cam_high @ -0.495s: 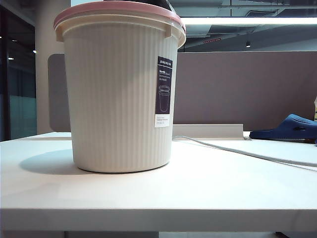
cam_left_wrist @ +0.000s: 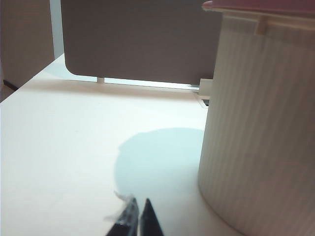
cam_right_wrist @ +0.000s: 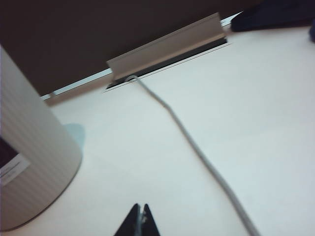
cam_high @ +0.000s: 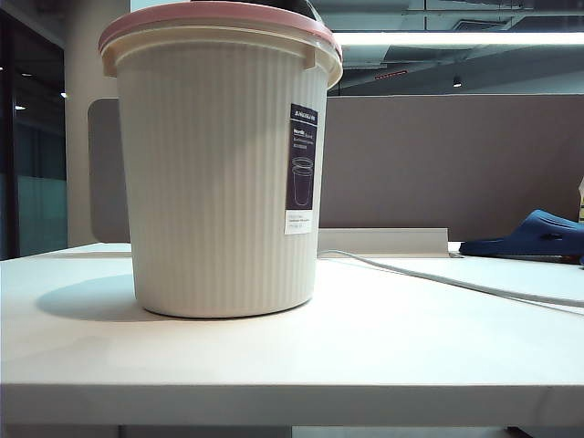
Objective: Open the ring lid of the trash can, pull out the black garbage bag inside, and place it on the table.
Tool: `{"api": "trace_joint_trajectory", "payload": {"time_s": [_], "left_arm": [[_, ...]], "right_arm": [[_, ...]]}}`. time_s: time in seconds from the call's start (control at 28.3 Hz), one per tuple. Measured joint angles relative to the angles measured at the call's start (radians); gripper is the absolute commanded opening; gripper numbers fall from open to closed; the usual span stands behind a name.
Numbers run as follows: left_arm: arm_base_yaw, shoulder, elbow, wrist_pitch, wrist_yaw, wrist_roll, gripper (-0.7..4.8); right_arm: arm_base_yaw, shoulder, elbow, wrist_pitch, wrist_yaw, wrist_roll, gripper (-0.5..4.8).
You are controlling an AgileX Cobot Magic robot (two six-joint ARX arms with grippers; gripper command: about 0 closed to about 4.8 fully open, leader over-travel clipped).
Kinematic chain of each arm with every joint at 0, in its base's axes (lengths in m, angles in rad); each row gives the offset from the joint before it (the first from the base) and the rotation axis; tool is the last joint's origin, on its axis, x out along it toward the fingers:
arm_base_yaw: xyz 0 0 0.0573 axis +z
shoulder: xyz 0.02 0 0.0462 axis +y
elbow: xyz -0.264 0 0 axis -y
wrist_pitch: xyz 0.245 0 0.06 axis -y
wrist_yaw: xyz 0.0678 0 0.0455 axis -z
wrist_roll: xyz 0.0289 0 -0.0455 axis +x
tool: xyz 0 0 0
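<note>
White table (cam_high: 365,347) seen before grey partition (cam_high: 447,164). Trash can (cam_high: 224,173) set upright on table, left of centre, dark label (cam_high: 302,169) turned to right. Ring lid (cam_high: 214,16) seated on can's rim. Black garbage bag (cam_high: 297,7) glimpsed just above lid. Pale cable (cam_high: 456,283) laid across table at right; blue slipper (cam_high: 534,235) at far right edge. Left gripper (cam_left_wrist: 138,219) held low beside can, tips pressed together, thin clear plastic film clamped. Right gripper (cam_right_wrist: 140,221) likewise closed, empty, near cable, apart from can.
</note>
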Motion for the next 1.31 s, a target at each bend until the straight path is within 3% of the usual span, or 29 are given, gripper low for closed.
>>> {"api": "trace_joint_trajectory", "payload": {"time_s": [0.14, 0.39, 0.74, 0.92, 1.1, 1.31], "left_arm": [[0.000, 0.000, 0.000, 0.000, 0.005, -0.025, 0.19], [0.000, 0.000, 0.000, 0.001, 0.132, -0.318, 0.19], [0.000, 0.000, 0.000, 0.020, 0.186, -0.634, 0.19], [0.000, 0.000, 0.009, 0.135, 0.315, -0.652, 0.17], [0.000, 0.000, 0.090, 0.161, 0.346, -0.648, 0.17], [0.000, 0.000, 0.235, 0.100, 0.424, -0.527, 0.17]], "right_arm": [[0.000, 0.000, 0.000, 0.018, -0.076, 0.083, -0.02], [0.000, 0.000, 0.075, -0.025, -0.188, 0.161, -0.02], [0.000, 0.086, 0.367, -0.113, -0.172, 0.164, -0.02], [0.000, 0.318, 0.539, -0.138, -0.235, 0.164, -0.02], [0.024, 0.557, 0.691, -0.095, -0.302, 0.161, -0.02], [0.156, 0.812, 0.818, 0.010, -0.322, 0.166, -0.02]]}}
